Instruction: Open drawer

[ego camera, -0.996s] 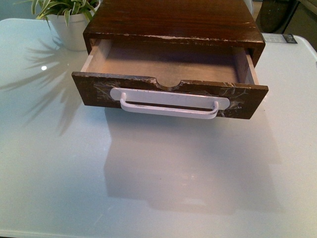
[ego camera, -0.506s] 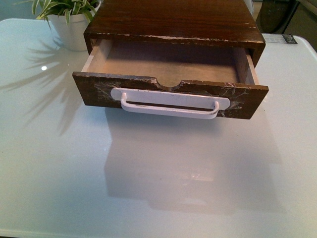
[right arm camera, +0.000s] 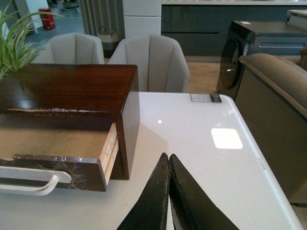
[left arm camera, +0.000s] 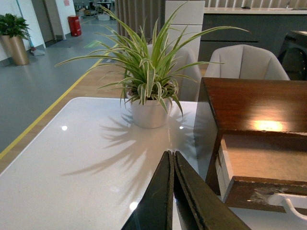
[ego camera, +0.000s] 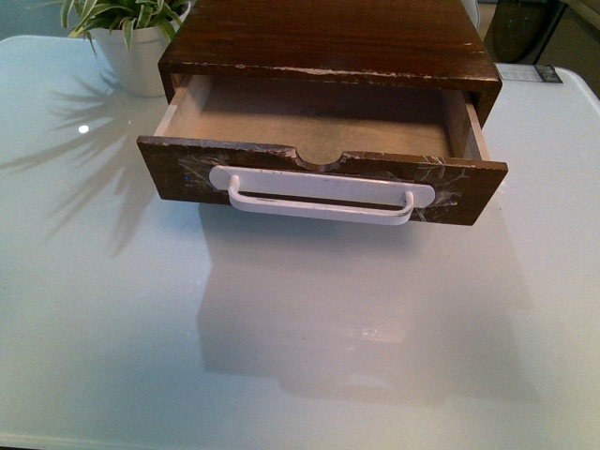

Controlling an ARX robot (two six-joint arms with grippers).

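At the far left, a white pot of striped green leaves (ego camera: 131,42) stands on the pale glossy table (ego camera: 112,309) just beside the dark brown wooden cabinet (ego camera: 328,37), clear of the drawer's path. The left gripper (left arm camera: 171,165) hangs above the table with jaws pressed together, holding nothing. In the middle, the dark brown drawer with its long white bar handle (ego camera: 321,183) sits pulled out, its bare interior showing, so the opening looks done. The right gripper (right arm camera: 169,167), likewise closed and empty, hovers beside the cabinet, apart from it.
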